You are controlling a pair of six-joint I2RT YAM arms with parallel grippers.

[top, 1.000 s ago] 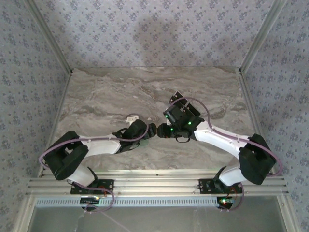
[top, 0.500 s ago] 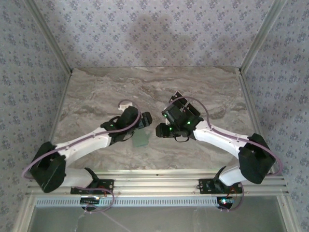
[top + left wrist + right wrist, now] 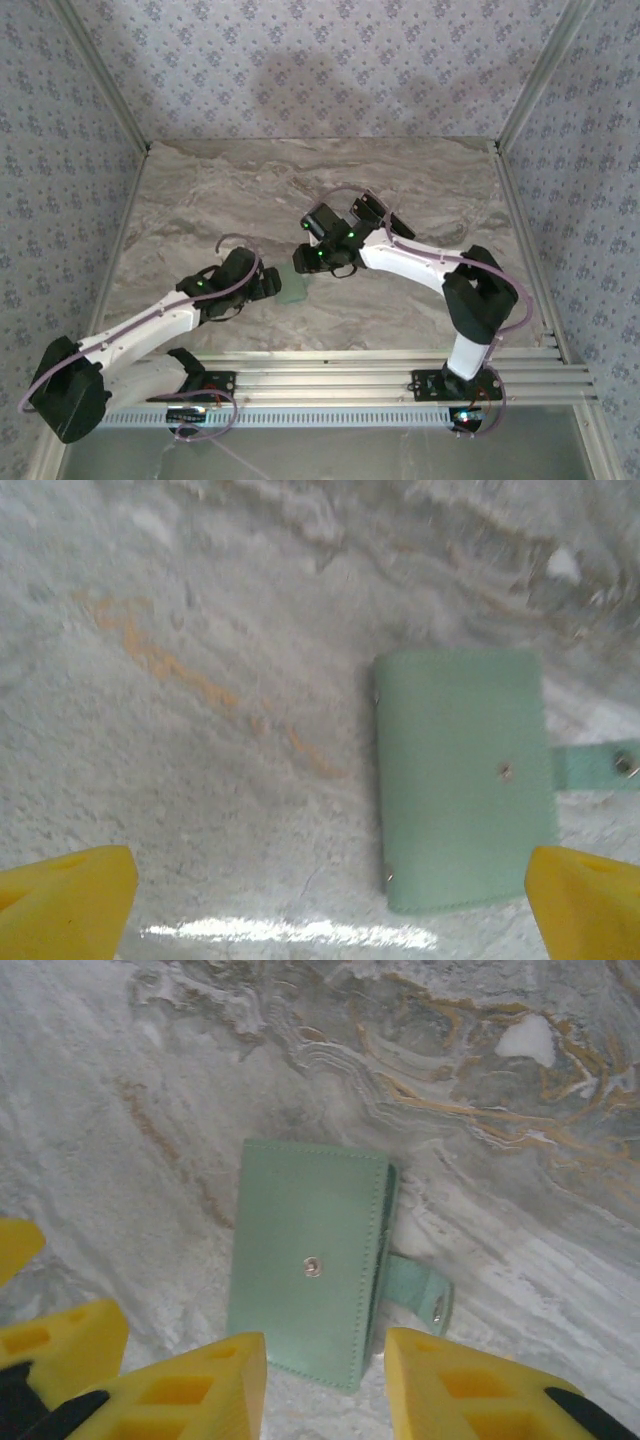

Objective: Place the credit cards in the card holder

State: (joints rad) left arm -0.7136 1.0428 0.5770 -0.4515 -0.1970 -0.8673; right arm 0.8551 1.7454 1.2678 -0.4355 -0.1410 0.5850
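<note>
Left gripper (image 3: 327, 895) and right gripper (image 3: 325, 1350), two in all, hang low over one marble table (image 3: 200, 200). The left arm (image 3: 140, 325) comes in from the table's near left corner and the right arm (image 3: 420, 265) from its near right. The two grippers meet about mid-width, closer to the near edge than the far one.

The left jaws are spread as wide as they go and grasp nothing. The right jaws stand partly apart, released as well, with a plain gap between the yellow fingers (image 3: 200, 1390).

One card holder (image 3: 310, 1270) lies flat and closed on the table between the two grippers. It is pale green. From above it is just a small green patch beside the gripper tips.

The left wrist camera shows it lying nearer one fingertip than the other, with its one tab sticking out sideways. The right wrist camera shows its near edge straight below the gap between the fingers. There the tab (image 3: 415, 1290) curls out from the holder's side edge.

I count two snap studs: one on the face (image 3: 313, 1267) and one at the tab's end.
</note>
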